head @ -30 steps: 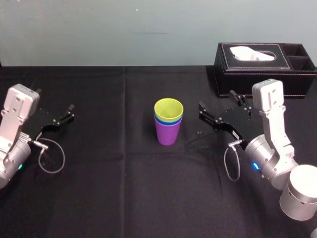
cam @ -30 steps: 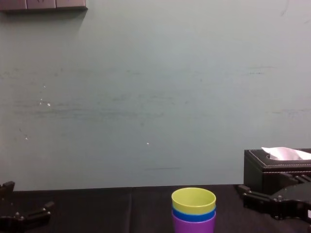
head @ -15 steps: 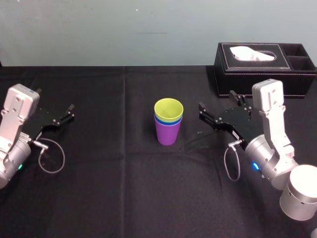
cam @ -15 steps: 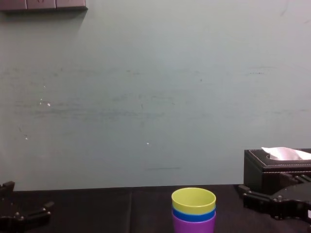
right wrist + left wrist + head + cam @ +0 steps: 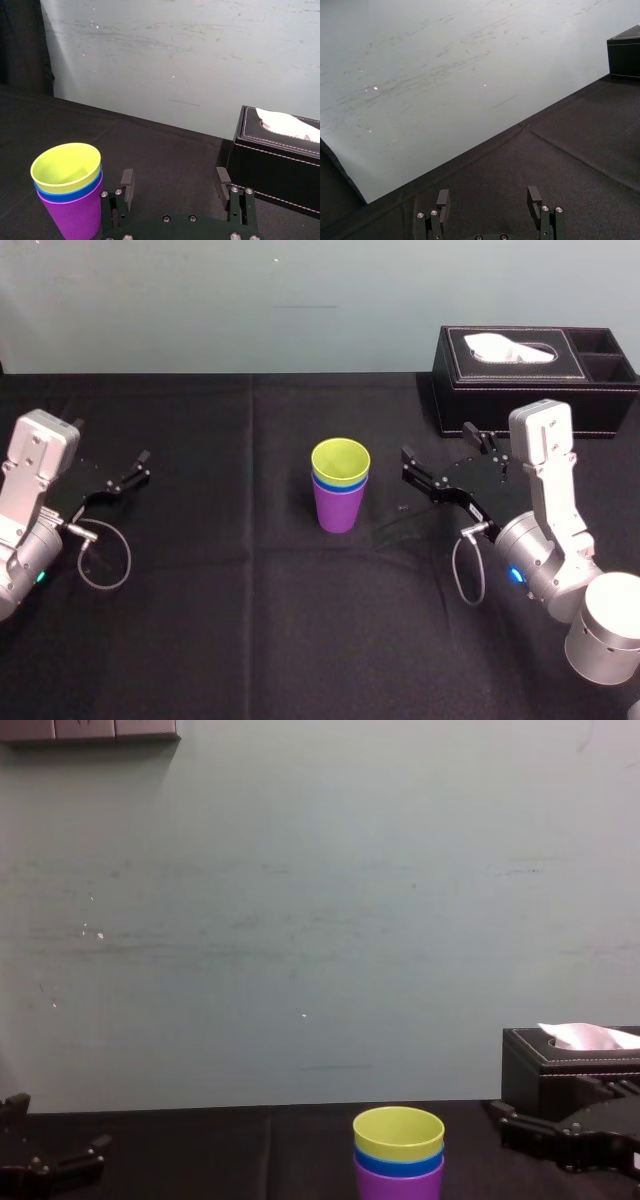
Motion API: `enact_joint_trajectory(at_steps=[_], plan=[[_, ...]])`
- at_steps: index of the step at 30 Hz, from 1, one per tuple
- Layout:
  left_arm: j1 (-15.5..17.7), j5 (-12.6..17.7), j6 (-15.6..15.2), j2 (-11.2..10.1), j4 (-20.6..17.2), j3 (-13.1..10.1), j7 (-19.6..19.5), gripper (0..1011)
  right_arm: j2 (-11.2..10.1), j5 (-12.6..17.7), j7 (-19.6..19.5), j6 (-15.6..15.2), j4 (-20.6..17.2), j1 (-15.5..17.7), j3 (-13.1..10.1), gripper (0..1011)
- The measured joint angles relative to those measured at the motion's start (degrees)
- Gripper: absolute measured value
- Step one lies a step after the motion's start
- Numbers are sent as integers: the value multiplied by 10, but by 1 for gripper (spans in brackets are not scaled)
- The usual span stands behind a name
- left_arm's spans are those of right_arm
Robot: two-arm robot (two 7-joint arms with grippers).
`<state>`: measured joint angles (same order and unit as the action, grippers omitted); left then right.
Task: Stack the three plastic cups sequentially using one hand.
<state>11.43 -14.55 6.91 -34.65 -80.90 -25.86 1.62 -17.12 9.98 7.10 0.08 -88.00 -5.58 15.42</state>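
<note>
Cups: you have all three nested in one upright stack at the middle of the table (image 5: 250, 630).
Purple cup (image 5: 337, 512): it is at the bottom, standing on the black cloth.
Blue cup (image 5: 330, 483): it sits inside the purple one, and you see just a band of it below the top cup's rim.
Yellow-green cup (image 5: 340, 458): it is on top, mouth up, with nothing inside it.
Right pincer (image 5: 437, 442): you find it near the stack on its right and clear of it. It is low over the table with its fingers spread wide, holding nothing. From its wrist camera the stack stands just beside one open finger (image 5: 127, 181).
Left pincer (image 5: 110, 440): it is parked well to the left of the cups, fingers wide apart and holding nothing.
Tissue box (image 5: 535, 365): black, at the table's far right behind the right pincer, with a white tissue (image 5: 510, 347) poking out of its top.
</note>
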Motion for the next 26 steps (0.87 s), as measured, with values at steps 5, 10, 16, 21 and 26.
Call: enact_joint_trajectory(at_steps=[5,10,16,21,26], plan=[[0,0,0,0,0,0,0,1011,0,0,0,0,0,0,0,1003],[0,0,0,0,0,0,0,1011,0,0,0,0,0,0,0,1003],[0,0,0,0,0,0,0,1011,0,0,0,0,0,0,0,1003],[0,0,0,0,0,0,0,1011,0,0,0,0,0,0,0,1003],[0,0,0,0,0,0,0,1011,0,0,0,0,0,0,0,1003]])
